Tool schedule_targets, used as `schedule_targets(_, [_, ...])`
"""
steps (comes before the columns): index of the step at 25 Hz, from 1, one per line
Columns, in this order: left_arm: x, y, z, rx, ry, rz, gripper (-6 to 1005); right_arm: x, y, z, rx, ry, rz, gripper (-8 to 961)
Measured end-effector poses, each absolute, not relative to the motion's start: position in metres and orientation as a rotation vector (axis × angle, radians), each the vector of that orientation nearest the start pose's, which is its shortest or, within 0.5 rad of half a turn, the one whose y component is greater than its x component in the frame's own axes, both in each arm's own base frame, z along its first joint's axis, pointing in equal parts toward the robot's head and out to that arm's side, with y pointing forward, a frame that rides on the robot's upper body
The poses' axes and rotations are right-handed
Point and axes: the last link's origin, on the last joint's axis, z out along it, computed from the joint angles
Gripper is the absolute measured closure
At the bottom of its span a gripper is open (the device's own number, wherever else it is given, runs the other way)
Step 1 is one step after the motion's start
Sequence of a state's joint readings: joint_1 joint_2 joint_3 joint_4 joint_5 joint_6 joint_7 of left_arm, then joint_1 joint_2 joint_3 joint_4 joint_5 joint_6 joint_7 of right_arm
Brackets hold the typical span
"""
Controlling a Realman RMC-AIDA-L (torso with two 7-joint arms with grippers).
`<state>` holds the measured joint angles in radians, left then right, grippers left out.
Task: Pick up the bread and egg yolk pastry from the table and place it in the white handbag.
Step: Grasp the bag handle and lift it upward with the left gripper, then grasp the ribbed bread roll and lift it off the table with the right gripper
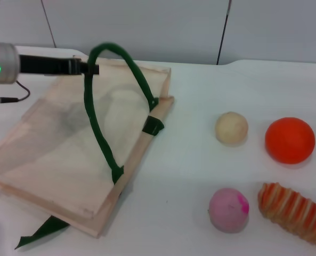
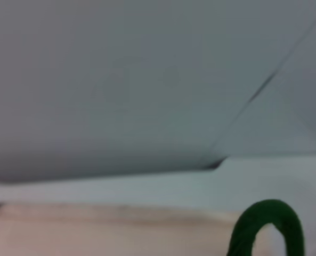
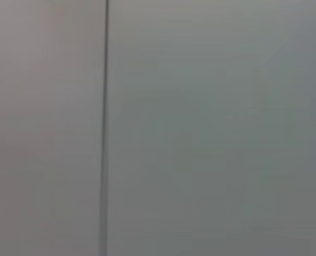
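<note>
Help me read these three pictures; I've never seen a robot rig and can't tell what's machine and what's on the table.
The big picture comes from the robot's head, looking down at a table. The other two come from cameras on its wrists; the right one sees only wall. The left gripper, reaching in from the left, holds up a green handle of the white handbag. To the right lie the egg yolk pastry, an orange ball, a pink ball and the striped bread. The right gripper is out of sight.
</note>
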<state>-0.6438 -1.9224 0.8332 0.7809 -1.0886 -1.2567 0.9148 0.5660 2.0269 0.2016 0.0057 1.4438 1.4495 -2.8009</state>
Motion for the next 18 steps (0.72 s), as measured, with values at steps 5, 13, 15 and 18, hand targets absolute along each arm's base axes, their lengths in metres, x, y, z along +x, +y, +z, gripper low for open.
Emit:
schedule_targets(5, [-0.250, 0.402, 0.097, -2.326, -1.200, -0.807, 900, 0.291, 0.352, 0.060, -1.843, 0.276, 1.037, 248])
schedule_targets(13, [-0.249, 0.384, 0.116, -2.327, -1.010, -1.128, 900, 0.275, 0.346, 0.088, -2.320, 0.275, 0.907, 277])
schedule_targets(15, [-0.248, 0.381, 0.118, -2.325, -0.982, -1.164, 900, 0.274, 0.342, 0.093, -2.418, 0.307, 0.831, 278])
schedule_targets(18, [-0.248, 0.380, 0.120, -2.319, -0.965, -1.187, 900, 0.275, 0.330, 0.094, -2.537, 0.348, 0.744, 280])
